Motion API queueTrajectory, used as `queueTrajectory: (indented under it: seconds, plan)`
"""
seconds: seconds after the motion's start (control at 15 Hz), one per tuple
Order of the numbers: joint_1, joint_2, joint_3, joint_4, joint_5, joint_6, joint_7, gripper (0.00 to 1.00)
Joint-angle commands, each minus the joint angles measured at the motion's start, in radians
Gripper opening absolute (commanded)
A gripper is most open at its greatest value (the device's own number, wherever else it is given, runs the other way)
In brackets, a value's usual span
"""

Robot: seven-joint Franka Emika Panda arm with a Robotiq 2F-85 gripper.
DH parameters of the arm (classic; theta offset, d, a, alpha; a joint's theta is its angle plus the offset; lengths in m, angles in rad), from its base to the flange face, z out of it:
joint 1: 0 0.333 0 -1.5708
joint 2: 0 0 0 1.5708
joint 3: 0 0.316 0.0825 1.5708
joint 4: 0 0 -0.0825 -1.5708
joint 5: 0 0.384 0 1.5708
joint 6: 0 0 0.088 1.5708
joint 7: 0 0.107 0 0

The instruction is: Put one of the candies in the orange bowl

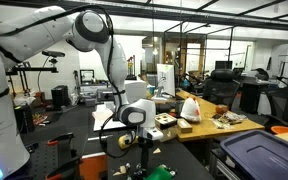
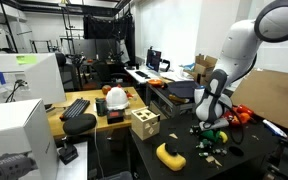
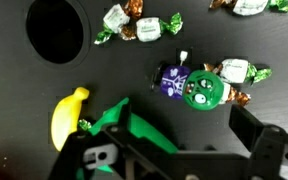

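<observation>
Much of the claw [image 3: 179, 135] was cut off by the 6 o'clock edge of the wrist view. Only two dark fingers [image 3: 256, 145] and a dark housing showed. The fingers stood wide apart and held nothing. In both exterior views the claw [image 1: 134, 135] [image 2: 210, 126] hung low over the black bench [image 2: 254, 160], but it was too small there to read its opening.

The candies [image 3: 149, 30] lay loose on the bench in green and white wrappers, from 12 to 2 o'clock in the wrist view. One at 1 o'clock was cut by the top edge. Another candy [image 3: 234, 72] touched a purple toy [image 3: 189, 88] with a round green face, just past the centre towards 3 o'clock. In the exterior views the candies were only specks near the claw.

A round bowl [image 3: 56, 8] sat at 10 o'clock, partly cut by the top edge. Its inside read as plain black. All the candies seen lay outside it.

A banana [image 3: 69, 115] lay at 8 o'clock, its lower end by the dark claw. It also showed in an exterior view [image 2: 170, 155].
</observation>
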Motion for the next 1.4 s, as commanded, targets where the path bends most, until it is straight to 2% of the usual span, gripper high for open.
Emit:
queueTrajectory:
  seconds: [0.0, 0.53, 1.33]
  plan:
    - [0.033, -0.016, -0.031, -0.029, -0.01, 0.035, 0.041, 1.0]
    - [0.036, -0.009, -0.042, -0.004, 0.003, -0.079, 0.158, 1.0]
    - [-0.064, -0.043, 0.059, 0.031, 0.042, -0.288, 0.177, 1.0]
